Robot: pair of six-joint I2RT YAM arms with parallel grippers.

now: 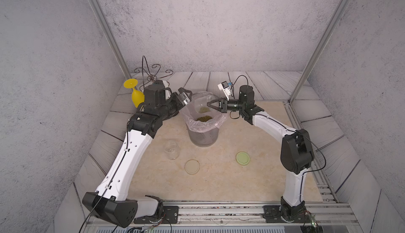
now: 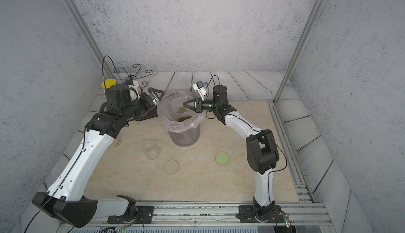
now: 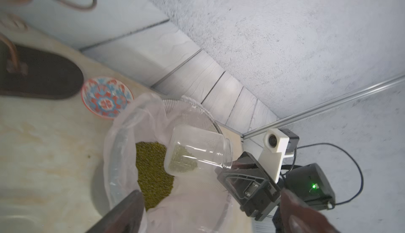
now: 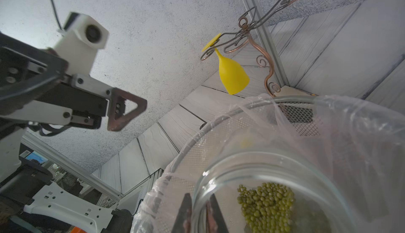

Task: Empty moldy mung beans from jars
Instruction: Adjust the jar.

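over the mouth of the round grey bin (image 1: 202, 136) with its clear plastic liner (image 1: 220, 120), the right claw (image 1: 210, 104) holds a small clear glass jar (image 1: 200, 102) on its side, open end toward the right arm. the right wrist view shows how: the dark fingers (image 4: 184, 214) pinch the glass rim, one inside and one outside. a small heap of olive-green mung beans (image 4: 267, 205) lies against the jar's lower wall near its base, and a larger pile of the same grains (image 1: 204, 118) sits in the liner below.

the left claw (image 1: 185, 99) hangs just beside the bin on its left side, jaws spread wide and holding nothing.

nearer the robot, a second clear glass jar (image 1: 171, 149) stands upright and empty on the pale stone-look counter (image 1: 219, 183), close to the left forearm. a beige round lid (image 1: 192, 166) lies flat just beside it, and a pale green round lid (image 1: 242, 158) lies flat well apart toward the right arm.

at the far left corner a yellow plastic goblet (image 1: 137, 97) hangs upside down from a curled wire rack (image 1: 151, 74). the left wrist view also shows a red-and-blue patterned bowl (image 3: 107, 97) next to the bin, with the rack's dark base (image 3: 39, 78) beside it.
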